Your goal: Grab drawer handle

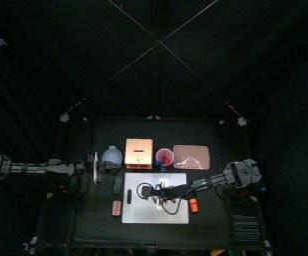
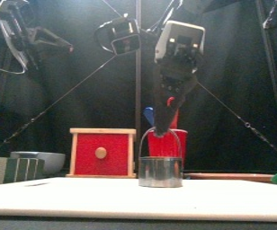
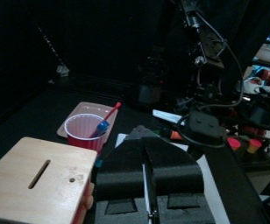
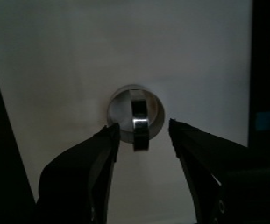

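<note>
Metal cup (image 4: 137, 115) sits between the spread fingers of my right hand (image 4: 140, 144) — wide open, gripping nothing, poised over the white sheet (image 1: 156, 198). My left hand (image 3: 149, 179) is shut and empty, raised at nine o'clock above the tabletop (image 1: 87, 228). The red-fronted wooden box (image 2: 102, 153) with its round knob (image 2: 100, 153) — the drawer handle — stands at ten o'clock from the cup, well apart from both hands.

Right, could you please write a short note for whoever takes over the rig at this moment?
Left gripper: shut, empty, raised at the table's left side.
Right gripper: open, its jaws either side of the metal cup on the white mat, gripping nothing.
Drawer box: closed, knob untouched.
Done: nothing yet.
Left: move to the knob and grab it.
</note>
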